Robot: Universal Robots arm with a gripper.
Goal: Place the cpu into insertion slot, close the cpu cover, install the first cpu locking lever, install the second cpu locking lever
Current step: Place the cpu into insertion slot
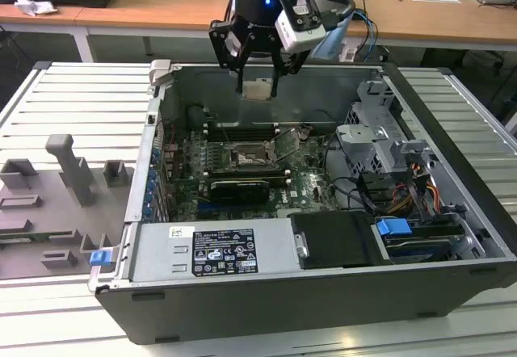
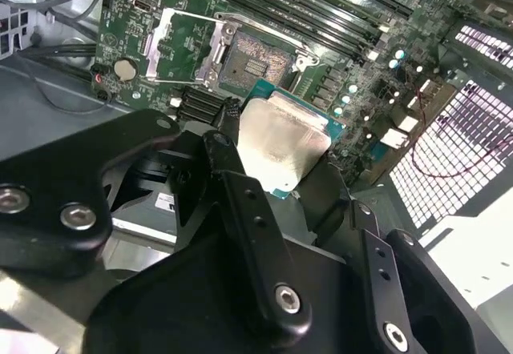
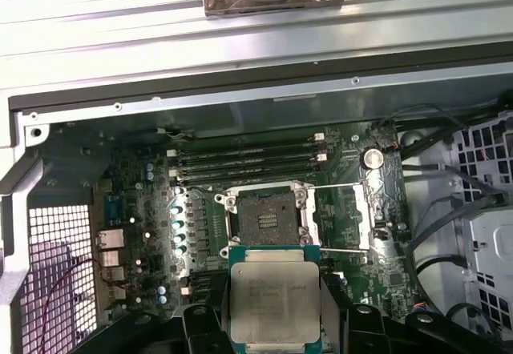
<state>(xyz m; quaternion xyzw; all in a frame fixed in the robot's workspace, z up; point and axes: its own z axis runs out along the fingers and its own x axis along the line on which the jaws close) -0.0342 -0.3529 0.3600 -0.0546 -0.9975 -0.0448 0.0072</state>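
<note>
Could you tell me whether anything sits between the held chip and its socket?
Nothing visible does: the gripper holds the chip above the bare socket, and the cover is swung open to one side.

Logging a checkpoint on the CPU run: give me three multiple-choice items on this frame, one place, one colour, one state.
1. Where is the cpu relative to the case? A lying beside it B held above it in the gripper C down inside it
2. Colour of the circuit board around the insertion slot? A green B red C white
3. The cpu cover is: A shut over the slot B taken off C swung open

B: the gripper clamps the cpu over the open case. A: the board is green. C: the cover stands open beside the bare slot.
</note>
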